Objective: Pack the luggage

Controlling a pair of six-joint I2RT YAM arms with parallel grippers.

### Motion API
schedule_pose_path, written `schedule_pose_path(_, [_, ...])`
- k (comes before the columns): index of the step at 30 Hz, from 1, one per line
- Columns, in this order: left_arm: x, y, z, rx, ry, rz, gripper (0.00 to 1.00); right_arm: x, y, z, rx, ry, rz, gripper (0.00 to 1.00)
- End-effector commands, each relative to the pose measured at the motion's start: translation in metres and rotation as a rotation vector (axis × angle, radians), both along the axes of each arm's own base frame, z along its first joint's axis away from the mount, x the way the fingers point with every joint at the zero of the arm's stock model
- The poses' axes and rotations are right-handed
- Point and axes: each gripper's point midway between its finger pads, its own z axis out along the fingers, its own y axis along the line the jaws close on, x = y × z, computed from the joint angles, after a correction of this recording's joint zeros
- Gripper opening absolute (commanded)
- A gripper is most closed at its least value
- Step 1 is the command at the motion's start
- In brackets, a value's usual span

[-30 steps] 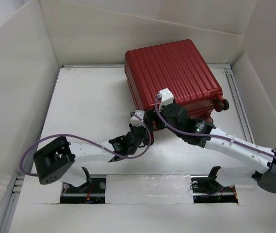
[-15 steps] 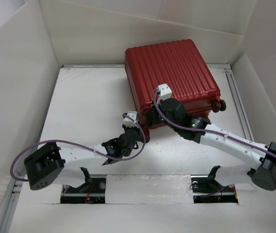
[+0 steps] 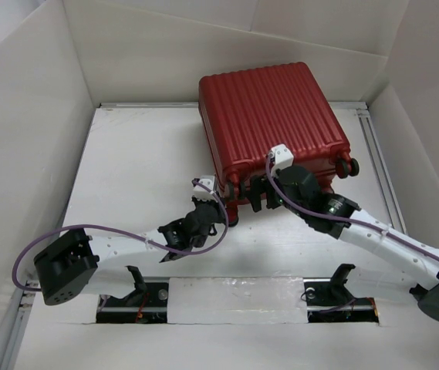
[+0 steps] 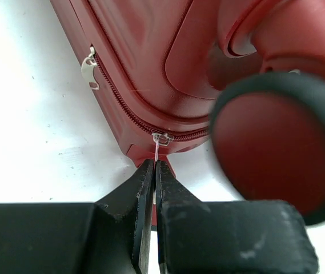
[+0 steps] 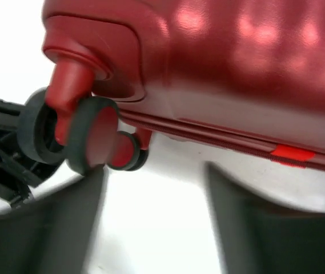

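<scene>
Now our left end effector (image 4: 155, 171) is pressed together on the zipper pull (image 4: 158, 146) at the near corner of the luggage (image 3: 273, 116), which lies shut on the table (image 3: 138, 166). Our right end effector (image 3: 264, 196), spread, has slid rightward along its edge, so zipping seems underway.

Lit brightly, evenly; desk (image 4: 31, 114) washed out. Wheel (image 4: 276, 154) defocused, right pincer (image 5: 156, 222) blurred; soft glare seen on suitcase (image 5: 236, 34) shell.

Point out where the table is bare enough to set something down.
Bare: the wide table stretch between the luggage and the left wall. Crowded: the luggage's near edge, where the left gripper pinches the zipper pull and the right gripper sits open.
</scene>
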Motion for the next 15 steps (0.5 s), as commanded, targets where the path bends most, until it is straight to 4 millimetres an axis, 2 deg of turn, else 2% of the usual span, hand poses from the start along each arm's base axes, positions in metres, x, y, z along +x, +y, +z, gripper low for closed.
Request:
schedule_pose_path(1, [0.012,0.015,0.013,-0.018,-0.039,0.073,0.0,-0.003,0.017,0.038,0.096,-0.055,0.08,0.92])
schedule_pose_path(2, [0.012,0.014,0.013,-0.028,-0.036,0.075,0.0,-0.006,0.024,0.046,0.125,-0.059,0.117,1.0])
schedule_pose_path(5, [0.01,0.014,0.009,-0.028,-0.025,0.067,0.0,-0.003,0.032,0.061,0.161,-0.086,0.131,1.0])
schedule_pose_path(8, [0.007,0.012,0.005,-0.039,-0.015,0.051,0.0,0.003,0.042,0.053,0.145,-0.063,0.141,1.0])
schedule_pose_path(9, [0.008,0.011,0.007,-0.047,-0.02,0.05,0.0,0.003,0.05,0.061,0.161,-0.073,0.159,1.0])
schedule_pose_path(10, [0.008,0.011,0.007,-0.055,-0.017,0.053,0.0,0.005,0.056,0.056,0.152,-0.057,0.17,1.0])
schedule_pose_path(11, [0.006,0.011,0.003,-0.049,-0.01,0.044,0.0,-0.003,0.062,0.06,0.154,-0.056,0.196,1.0])
schedule_pose_path(15, [0.004,0.013,0.001,-0.047,-0.005,0.035,0.0,-0.007,0.052,0.084,0.211,-0.119,0.13,1.0])
